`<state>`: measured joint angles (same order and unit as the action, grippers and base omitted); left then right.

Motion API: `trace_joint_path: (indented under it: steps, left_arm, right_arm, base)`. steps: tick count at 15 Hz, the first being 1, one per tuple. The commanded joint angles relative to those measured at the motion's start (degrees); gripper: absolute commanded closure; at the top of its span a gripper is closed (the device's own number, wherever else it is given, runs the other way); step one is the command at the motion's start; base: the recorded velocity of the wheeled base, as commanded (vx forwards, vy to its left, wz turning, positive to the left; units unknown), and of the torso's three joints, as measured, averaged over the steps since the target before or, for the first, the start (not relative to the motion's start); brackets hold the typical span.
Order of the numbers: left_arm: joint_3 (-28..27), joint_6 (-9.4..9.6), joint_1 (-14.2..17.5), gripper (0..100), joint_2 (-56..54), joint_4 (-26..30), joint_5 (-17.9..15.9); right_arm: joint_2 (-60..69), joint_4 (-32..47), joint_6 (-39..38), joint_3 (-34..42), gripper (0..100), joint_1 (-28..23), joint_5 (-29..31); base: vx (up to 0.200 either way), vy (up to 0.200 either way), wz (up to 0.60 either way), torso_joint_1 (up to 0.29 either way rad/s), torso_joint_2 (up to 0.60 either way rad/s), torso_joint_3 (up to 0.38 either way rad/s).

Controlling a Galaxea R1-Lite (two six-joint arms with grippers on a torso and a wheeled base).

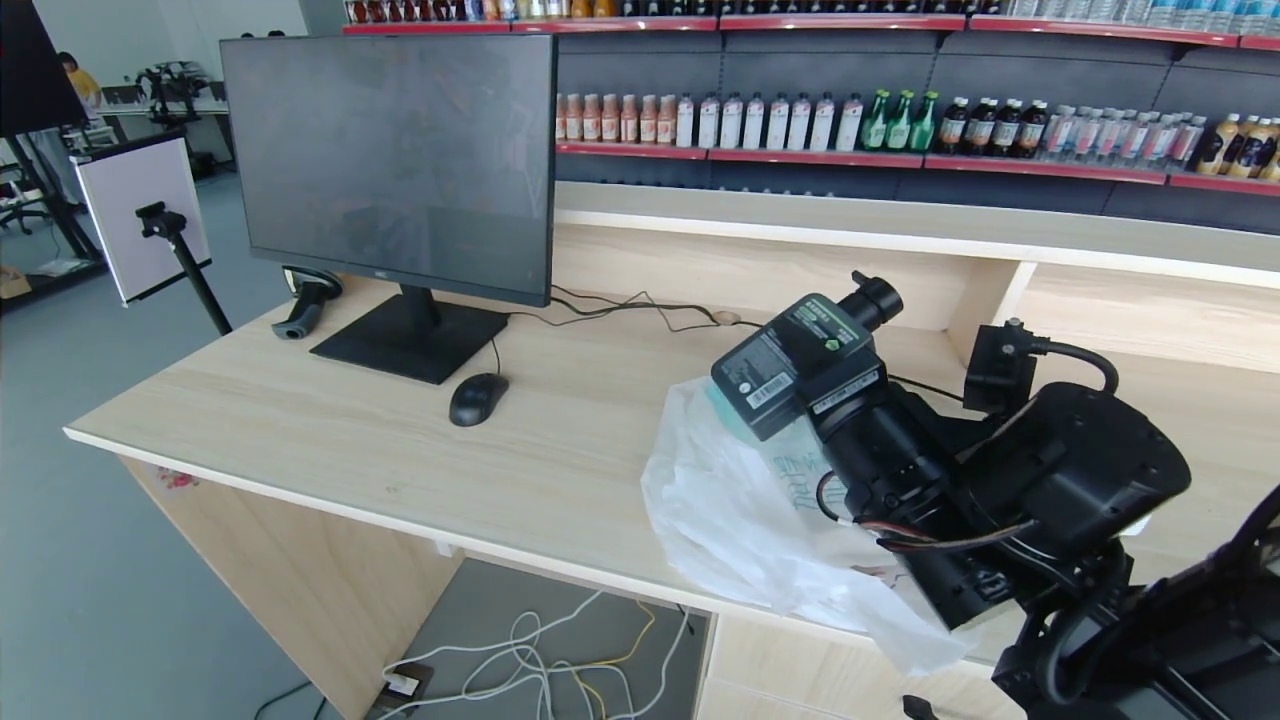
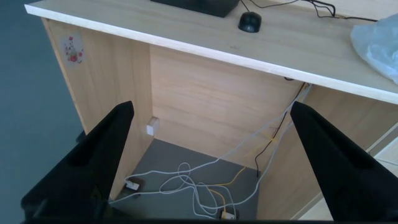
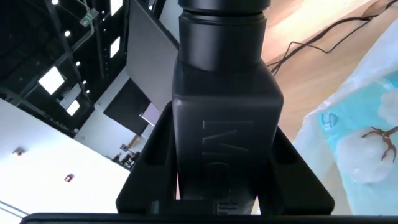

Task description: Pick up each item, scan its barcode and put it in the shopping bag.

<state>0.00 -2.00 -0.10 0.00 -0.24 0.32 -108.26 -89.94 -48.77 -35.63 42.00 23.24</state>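
Observation:
My right gripper (image 1: 838, 388) is shut on a dark square bottle (image 1: 795, 362) with a round black cap and a white barcode label. It holds the bottle tilted just above the mouth of the white plastic shopping bag (image 1: 720, 505) lying on the counter. In the right wrist view the bottle (image 3: 222, 118) sits between the fingers (image 3: 292, 168), with the bag (image 3: 373, 81) beside it and a light blue pack (image 3: 354, 143) inside the bag. My left gripper (image 2: 211, 155) is held open in front of the counter, holding nothing.
A monitor (image 1: 390, 160) stands on the wooden counter (image 1: 300, 430), with a black mouse (image 1: 478, 398) and a handheld barcode scanner (image 1: 300, 310) near its base. Cables run behind the monitor and lie under the counter (image 2: 205, 186). Shelves of drinks (image 1: 900, 120) line the back.

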Motion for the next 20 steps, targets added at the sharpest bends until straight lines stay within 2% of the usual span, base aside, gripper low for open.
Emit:
trace_joint_path:
  steps: [1,5,10,13,20]
  left_arm:
    - [0.0,-0.02,0.01,0,0.0,-0.02,0.03]
    - [0.0,-0.11,0.01,0,0.0,-0.02,0.03]
    - [0.0,-0.11,0.01,0,0.0,-0.02,0.03]
    - [0.0,-0.02,0.01,0,0.0,-0.02,0.03]
    - [0.0,-0.11,0.01,0,0.0,-0.02,0.03]
  right_arm:
    - [-2.39,-0.06,-1.41,1.0,100,-0.25,1.02]
    - [-4.76,-0.06,-2.2,0.92,100,-0.86,2.17]
    - [-3.09,-0.06,-3.26,1.18,100,-4.38,4.1]
    - [-3.27,-0.06,-3.43,4.08,100,-4.47,5.33]
    - [-6.34,-0.06,-1.67,4.52,100,-4.47,5.59]
  base:
    - [0.0,0.0,0.0,0.0,0.0,0.0]
    - [0.0,0.0,0.0,0.0,0.0,0.0]
    - [0.0,0.0,0.0,0.0,0.0,0.0]
    - [0.0,0.0,0.0,0.0,0.0,0.0]
    - [0.0,0.0,0.0,0.0,0.0,0.0]
